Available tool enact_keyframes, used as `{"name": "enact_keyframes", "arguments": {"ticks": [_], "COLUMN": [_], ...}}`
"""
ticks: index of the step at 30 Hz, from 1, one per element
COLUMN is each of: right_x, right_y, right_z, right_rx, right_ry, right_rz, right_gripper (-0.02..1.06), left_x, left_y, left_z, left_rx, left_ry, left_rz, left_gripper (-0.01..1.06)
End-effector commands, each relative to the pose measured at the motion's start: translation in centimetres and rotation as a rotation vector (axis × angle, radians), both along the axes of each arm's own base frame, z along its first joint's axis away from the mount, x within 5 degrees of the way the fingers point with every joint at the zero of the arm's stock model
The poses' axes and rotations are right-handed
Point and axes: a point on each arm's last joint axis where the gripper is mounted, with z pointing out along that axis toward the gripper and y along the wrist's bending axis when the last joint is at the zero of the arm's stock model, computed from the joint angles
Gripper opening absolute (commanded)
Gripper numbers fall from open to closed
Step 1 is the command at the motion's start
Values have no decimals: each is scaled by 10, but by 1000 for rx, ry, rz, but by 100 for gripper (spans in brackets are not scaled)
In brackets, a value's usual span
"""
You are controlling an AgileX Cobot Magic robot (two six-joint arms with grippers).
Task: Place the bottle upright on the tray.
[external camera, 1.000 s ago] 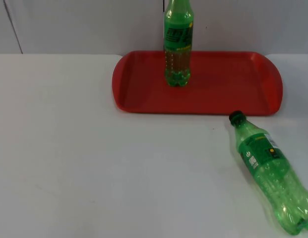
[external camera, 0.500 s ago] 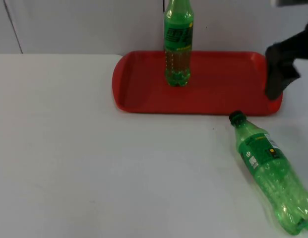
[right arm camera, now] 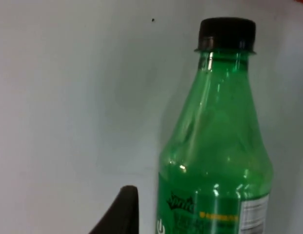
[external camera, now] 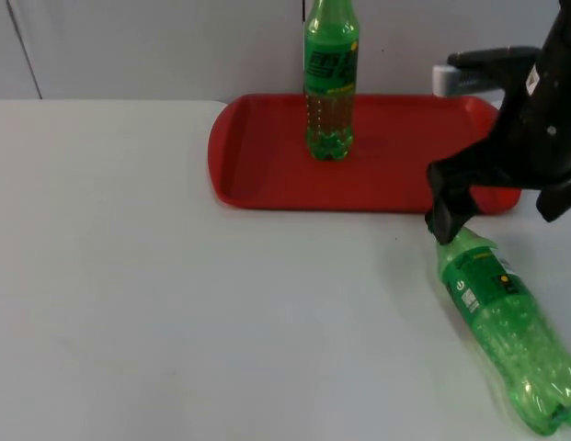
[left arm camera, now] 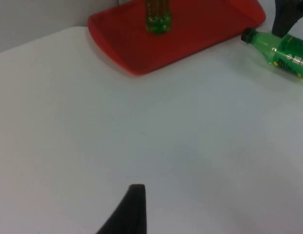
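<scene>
**Right end effector above the neck of the lying bottle**

The right end effector (external camera: 448, 213) hung over the cap end of the lying bottle (external camera: 502, 323), at the near edge of the red tray (external camera: 405, 175). Its fingers were spread. In the right wrist view one black fingertip (right arm camera: 119, 214) stood beside the bottle's shoulder, apart from it. The left end effector waited away from the things; its fingertip (left arm camera: 128, 212) showed over bare worktop (left arm camera: 68, 122), and its opening could not be told.

The lying bottle (right arm camera: 214, 146) rested on its side on the white worktop (external camera: 175, 303), just in front of the tray's right end. Its long axis ran diagonally: the black cap (right arm camera: 225, 34) pointed toward the tray and the base toward the near right corner of the worktop. It was clear green plastic with a green label carrying white and yellow print. In the left wrist view the bottle (left arm camera: 278, 48) lay just beside the tray (left arm camera: 190, 34).

A second green bottle (external camera: 330, 78) stood upright on the tray's left half.
</scene>
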Motion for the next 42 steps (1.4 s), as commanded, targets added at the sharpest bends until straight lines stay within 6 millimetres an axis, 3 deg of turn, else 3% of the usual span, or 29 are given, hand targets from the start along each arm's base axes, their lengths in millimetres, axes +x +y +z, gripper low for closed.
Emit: {"name": "enact_keyframes", "arguments": {"ticks": [1, 8, 16, 25, 38, 42], "right_x": [-3, -18, -13, 9, 12, 12], "right_y": [0, -6, -4, 5, 7, 7], "right_z": [-8, -33, -53, -50, -68, -73], "right_rx": [8, 0, -2, -19, -13, -17], "right_ry": [-11, 4, 8, 13, 26, 35], "right_rz": [-5, 4, 10, -7, -28, -28], "right_gripper": [105, 105, 105, 104, 103, 98], "left_x": [-1, -1, -1, -1, 0, 0], "left_y": [-1, -1, -1, -1, 0, 0], "left_z": [-1, -1, -1, -1, -1, -1], "left_rx": [-7, -7, -7, -7, -6, -6], "left_ry": [3, 3, 3, 3, 2, 2], "left_rz": [-12, -12, -12, -12, -11, -11], "left_gripper": [105, 105, 105, 105, 105, 105]}}
